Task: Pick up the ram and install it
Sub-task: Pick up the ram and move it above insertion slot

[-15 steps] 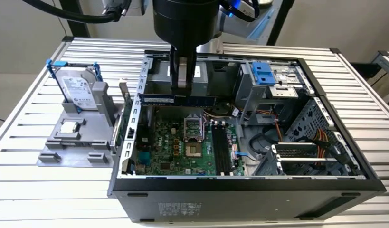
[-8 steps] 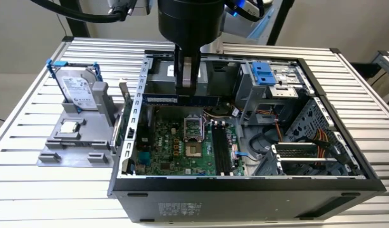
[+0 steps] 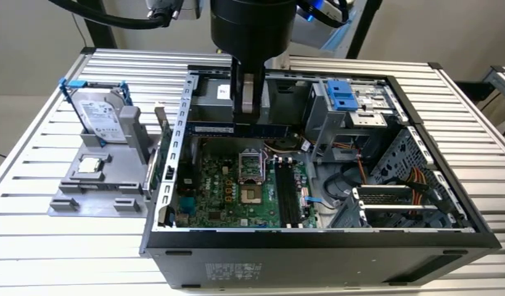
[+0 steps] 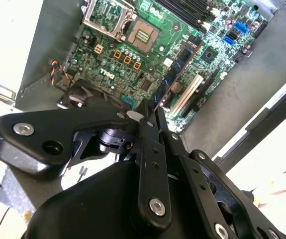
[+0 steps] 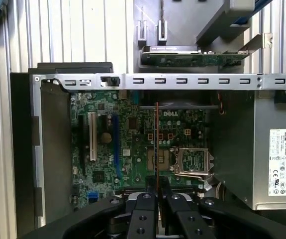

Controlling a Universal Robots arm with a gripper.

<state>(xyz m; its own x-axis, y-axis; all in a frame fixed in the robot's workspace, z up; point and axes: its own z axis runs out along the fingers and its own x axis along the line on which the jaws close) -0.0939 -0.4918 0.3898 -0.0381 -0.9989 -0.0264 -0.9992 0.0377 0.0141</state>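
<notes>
The gripper (image 3: 250, 120) comes down from the upper centre of the exterior view and is clenched on the ram (image 3: 211, 129), pinching the stick near the middle of its length so that both ends stick out past the fingers. The ram hangs level and on edge over the back part of the open computer case (image 3: 318, 237). It runs across the frame from the exterior view's left to its right, above the motherboard (image 3: 227, 191) and clear of it. The black memory slots (image 3: 287, 191) lie lower in the frame and run from top to bottom, crosswise to the ram as it is held, and they are apart from it. In the second wrist view the gripper (image 4: 150, 107) grips the ram (image 4: 177, 69), which reaches out edge-on over the green board. In the first wrist view the gripper (image 5: 156, 191) closes on the ram (image 5: 156, 139), seen as a thin line over the board. Toward the exterior view's left, outside the case, a grey fixture (image 3: 96, 197) sits on the ribbed metal desk (image 3: 38, 246). It holds a silver hard drive (image 3: 104, 117) standing upright and a small square processor chip (image 3: 89, 164) lying flat.
</notes>
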